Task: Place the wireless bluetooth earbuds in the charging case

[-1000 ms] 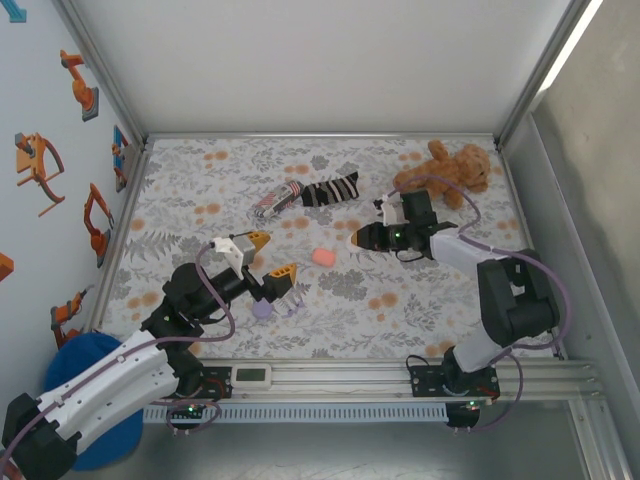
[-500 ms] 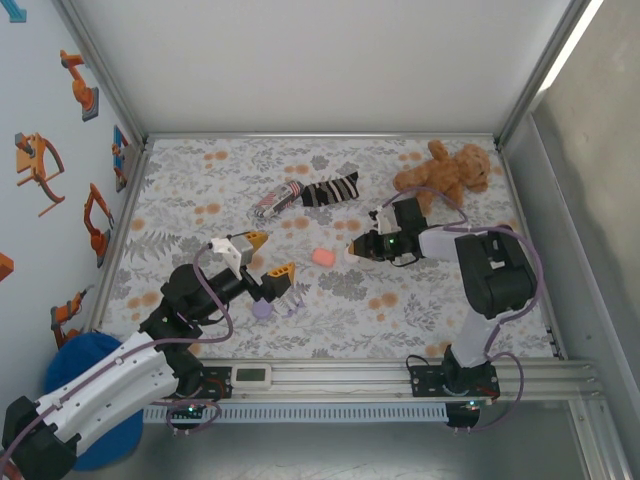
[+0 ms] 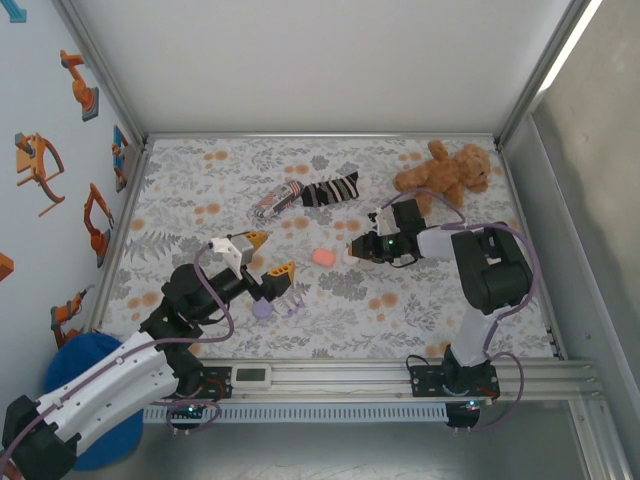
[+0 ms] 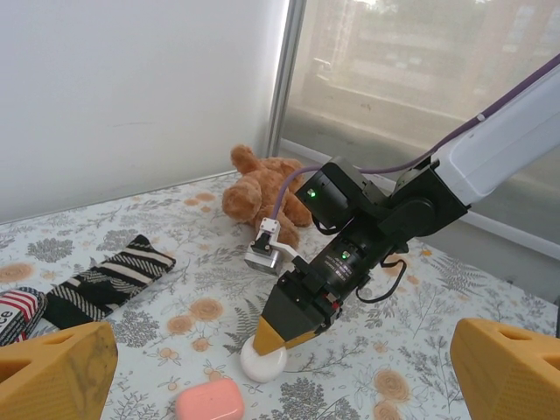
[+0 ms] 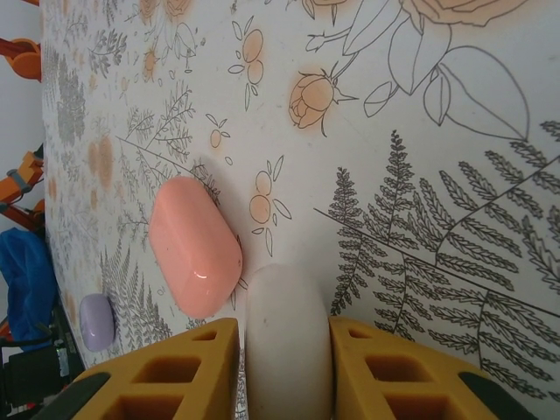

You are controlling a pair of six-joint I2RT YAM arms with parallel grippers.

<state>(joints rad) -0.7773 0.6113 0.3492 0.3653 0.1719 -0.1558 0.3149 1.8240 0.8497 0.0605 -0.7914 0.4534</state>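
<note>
**Top external:** the right end effector (image 3: 352, 247) has come down over the last second and is now just beside the pink case (image 3: 323, 257). The left end effector (image 3: 268, 257) has not moved; it is fully released above the purple case (image 3: 263, 309). Pale purple specks (image 3: 292, 309) beside that case may be earbuds, but they are too small to confirm.

**Left wrist:** the right tip is down at the white case (image 4: 263, 361), which rests on the bench (image 4: 411, 350).

**Right wrist:** the white case sits between both fingers (image 5: 175, 372). Whether it is clamped or only straddled, I cannot tell.

**Judgement:** still handling cases; no earbud is seated yet.

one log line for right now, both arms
left gripper: open, empty | right gripper: jaws flank white case on table, grip unclear | pink case: lying beside white case
</note>
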